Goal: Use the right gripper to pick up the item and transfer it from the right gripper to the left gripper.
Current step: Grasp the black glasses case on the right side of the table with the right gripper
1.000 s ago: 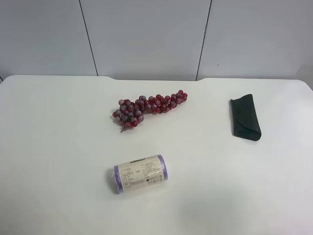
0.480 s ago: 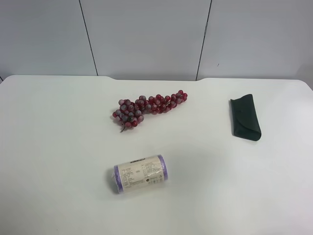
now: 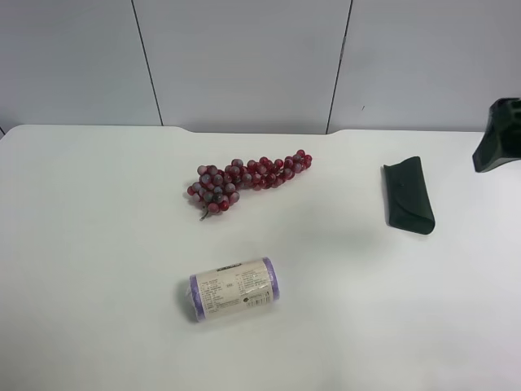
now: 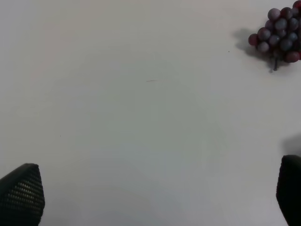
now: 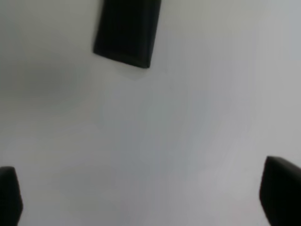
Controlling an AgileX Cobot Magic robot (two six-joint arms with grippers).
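The blackish-green glasses case (image 3: 408, 196) lies flat on the white table (image 3: 98, 244) at the exterior high view's right. In the right wrist view its end (image 5: 127, 30) shows as a dark block, well ahead of the right gripper (image 5: 141, 197). That gripper is open, its two fingertips (image 5: 281, 188) far apart over bare table. A dark part of an arm (image 3: 498, 135) enters at the exterior high view's right edge, beyond the case. The left gripper (image 4: 155, 193) is open over bare table, with nothing between its fingertips (image 4: 21, 193).
A red grape bunch (image 3: 244, 181) lies mid-table; its end shows in the left wrist view (image 4: 280, 35). A purple-ended labelled roll (image 3: 234, 288) lies nearer the front. A grey panelled wall (image 3: 244, 57) stands behind the table.
A dark arm part has come into the exterior high view at its right edge, above and beyond the case. The case, grapes and roll have not moved.
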